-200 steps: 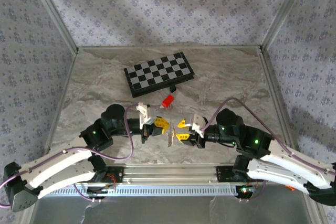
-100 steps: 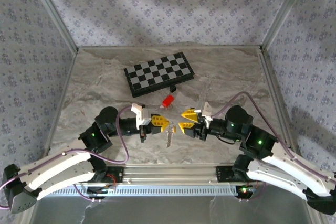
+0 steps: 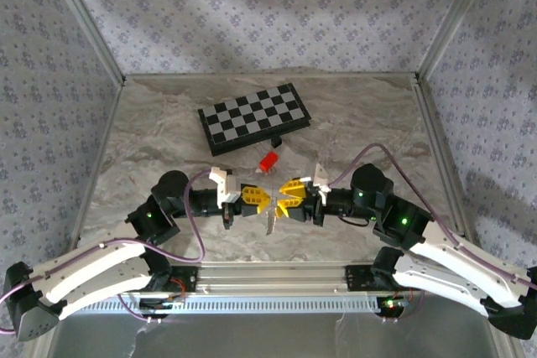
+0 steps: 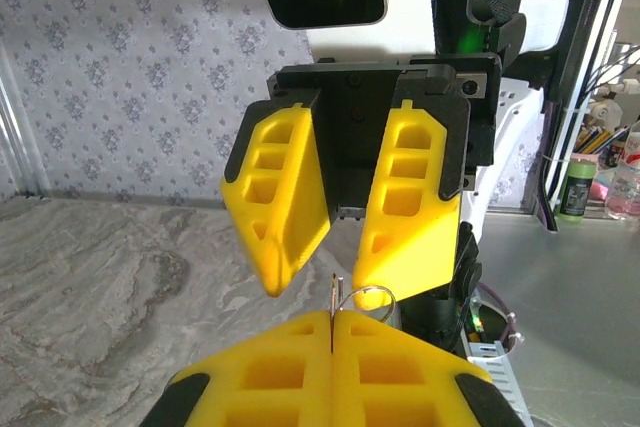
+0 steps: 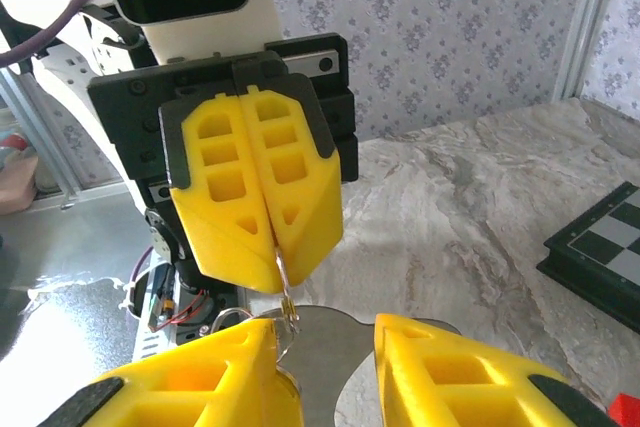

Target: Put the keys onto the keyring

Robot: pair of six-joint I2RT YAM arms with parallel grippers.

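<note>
My left gripper [image 3: 257,199] is shut on the keyring [image 4: 364,296], a thin silvery wire loop that sticks out of its closed fingertips [image 4: 332,319]. The keys [image 3: 270,223] hang below it as a small silvery bunch high above the table. In the right wrist view the loop [image 5: 287,315] dangles from the left gripper's shut fingers [image 5: 262,197], and a flat silvery key [image 5: 335,357] lies between my own fingers. My right gripper [image 3: 289,191] faces the left one, tip to tip, and stands open [image 5: 328,331] around the loop and key. I cannot make out a yellow key head.
A black-and-white chessboard [image 3: 254,117] lies at the back of the marble table [image 3: 377,123]. A small red cylinder [image 3: 268,161] sits just behind the two grippers. Metal frame rails run along the near edge [image 3: 277,272].
The right gripper pulled back and up to the right, then swung left again, and now stands open close against the left gripper's tips. The left gripper barely moved and stayed shut.
</note>
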